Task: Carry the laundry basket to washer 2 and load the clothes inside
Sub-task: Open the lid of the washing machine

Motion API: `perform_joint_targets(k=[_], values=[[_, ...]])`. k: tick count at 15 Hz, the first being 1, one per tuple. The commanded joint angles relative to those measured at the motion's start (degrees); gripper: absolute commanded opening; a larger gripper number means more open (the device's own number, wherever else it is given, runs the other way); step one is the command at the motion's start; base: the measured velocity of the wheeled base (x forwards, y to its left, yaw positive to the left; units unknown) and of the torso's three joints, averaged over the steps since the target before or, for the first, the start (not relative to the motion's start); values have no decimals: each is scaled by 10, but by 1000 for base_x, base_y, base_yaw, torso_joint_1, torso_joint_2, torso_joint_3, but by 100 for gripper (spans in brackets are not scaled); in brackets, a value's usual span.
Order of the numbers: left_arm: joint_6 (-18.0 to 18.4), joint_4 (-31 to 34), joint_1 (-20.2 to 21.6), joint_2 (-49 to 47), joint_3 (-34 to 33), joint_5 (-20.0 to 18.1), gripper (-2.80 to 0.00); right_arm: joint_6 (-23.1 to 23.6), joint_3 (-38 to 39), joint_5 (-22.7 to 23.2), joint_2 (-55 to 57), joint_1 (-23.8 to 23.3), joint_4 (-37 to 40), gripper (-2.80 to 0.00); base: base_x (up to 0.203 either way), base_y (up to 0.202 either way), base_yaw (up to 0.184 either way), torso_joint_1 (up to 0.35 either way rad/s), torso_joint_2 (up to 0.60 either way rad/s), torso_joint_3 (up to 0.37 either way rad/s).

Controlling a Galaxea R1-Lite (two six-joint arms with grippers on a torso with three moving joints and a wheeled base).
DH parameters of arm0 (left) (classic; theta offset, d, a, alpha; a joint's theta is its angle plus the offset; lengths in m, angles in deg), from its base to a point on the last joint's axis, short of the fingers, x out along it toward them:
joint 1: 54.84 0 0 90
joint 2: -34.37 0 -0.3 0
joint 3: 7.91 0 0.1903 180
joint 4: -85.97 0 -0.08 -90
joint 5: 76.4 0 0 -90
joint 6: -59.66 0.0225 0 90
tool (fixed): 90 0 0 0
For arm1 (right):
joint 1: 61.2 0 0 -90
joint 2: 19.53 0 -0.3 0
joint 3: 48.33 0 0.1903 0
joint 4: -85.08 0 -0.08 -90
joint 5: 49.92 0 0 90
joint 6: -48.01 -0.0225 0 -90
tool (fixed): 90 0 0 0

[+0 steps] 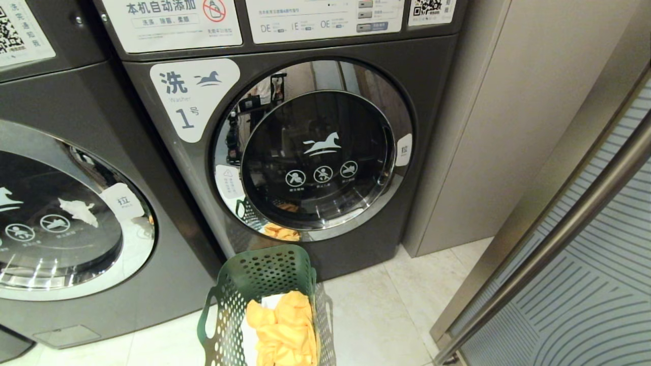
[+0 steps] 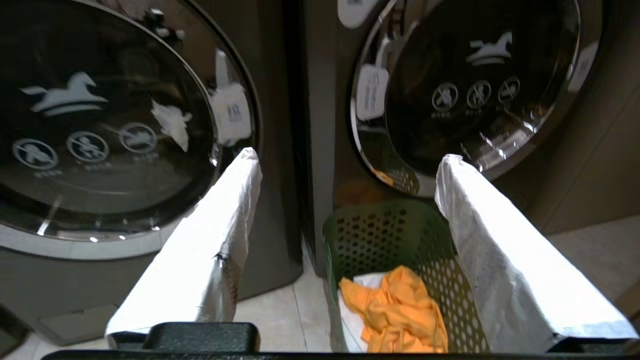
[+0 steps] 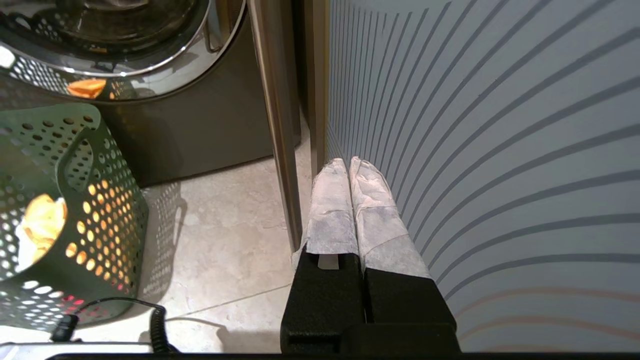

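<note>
The laundry basket is seen standing on the pale tiled floor, just in front of the grey washer whose white label bears a "1". The basket is dark green plastic, pierced all over with round holes, with a flared rim and an oval cut-out handle on its side. Inside it the clothes are heaped: a mustard-yellow garment on top, with a white one showing beneath. The basket and the yellow cloth are mirrored in the chrome ring of that washer's closed round door. A second grey washer of the same make stands beside it, door closed. On the other side of the basket a beige wall panel and a striped glass door with a metal bar are found. The left hand, wrapped in white, is wide open, short of the basket and to its left, gripping nothing. The right hand is closed and empty, close to the glass door
</note>
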Motion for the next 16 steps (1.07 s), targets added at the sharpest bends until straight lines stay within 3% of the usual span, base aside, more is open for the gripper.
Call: perform_joint_targets(k=[1,3,4,6,8,10,13,15,16], values=[[0,10,0,-90,70,14,0,-8,0,0,1,1,-1,-280,0,0,0,0,0,0],[-16,17,-2,-203,116,54,0,-8,0,0,1,1,-1,-280,0,0,0,0,0,0],[-43,16,-2,-261,126,71,0,-8,0,0,1,0,-1,-280,0,0,0,0,0,0],[-126,-10,-3,-370,121,86,0,-8,0,0,1,0,-1,-280,0,0,0,0,0,0],[-209,-109,9,-471,83,63,0,-8,0,0,1,1,-1,-280,0,0,0,0,0,0],[-246,-209,75,-545,50,-24,0,-8,0,0,1,1,-1,-280,0,0,0,0,0,0],[-259,-288,247,-621,23,-203,0,-8,0,0,1,0,-1,-280,0,0,0,0,0,0],[-232,-337,354,-692,15,-320,0,-8,0,0,1,0,-1,-280,0,0,0,0,0,0],[-210,-359,380,-725,19,-373,0,-8,0,0,1,0,-1,-280,0,0,0,0,0,0]])
